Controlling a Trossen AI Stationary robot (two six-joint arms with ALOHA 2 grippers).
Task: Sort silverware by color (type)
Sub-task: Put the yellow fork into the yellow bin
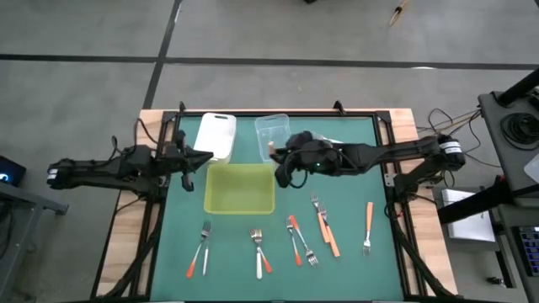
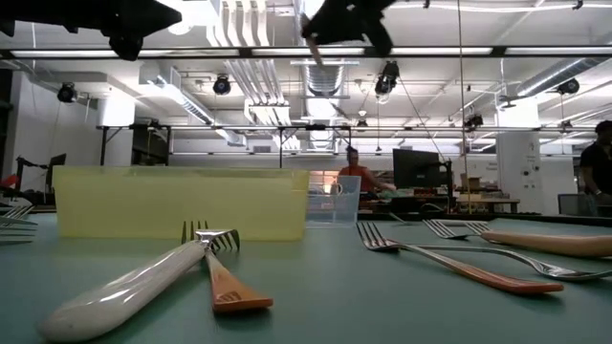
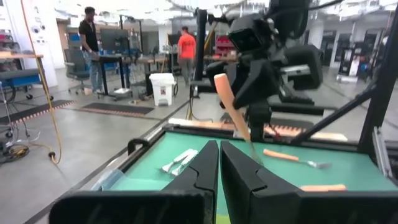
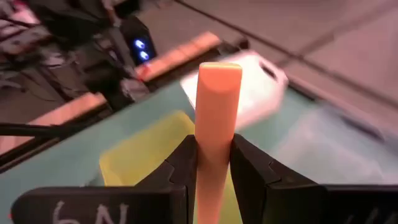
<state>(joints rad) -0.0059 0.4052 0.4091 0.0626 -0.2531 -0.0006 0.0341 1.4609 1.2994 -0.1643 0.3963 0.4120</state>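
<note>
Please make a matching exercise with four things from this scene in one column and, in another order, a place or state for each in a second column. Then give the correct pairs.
Things:
1. right gripper
2. left gripper
3. yellow-green tray
4. white tub

Places or states:
A. at the far edge of the mat, left of the clear tub
B. shut, holding nothing, beside the tray's left far corner
C. clamped on an orange-handled utensil, raised above the table
D. in the middle of the green mat, nothing visible inside

Pairs: 1-C, 2-B, 3-D, 4-A
</note>
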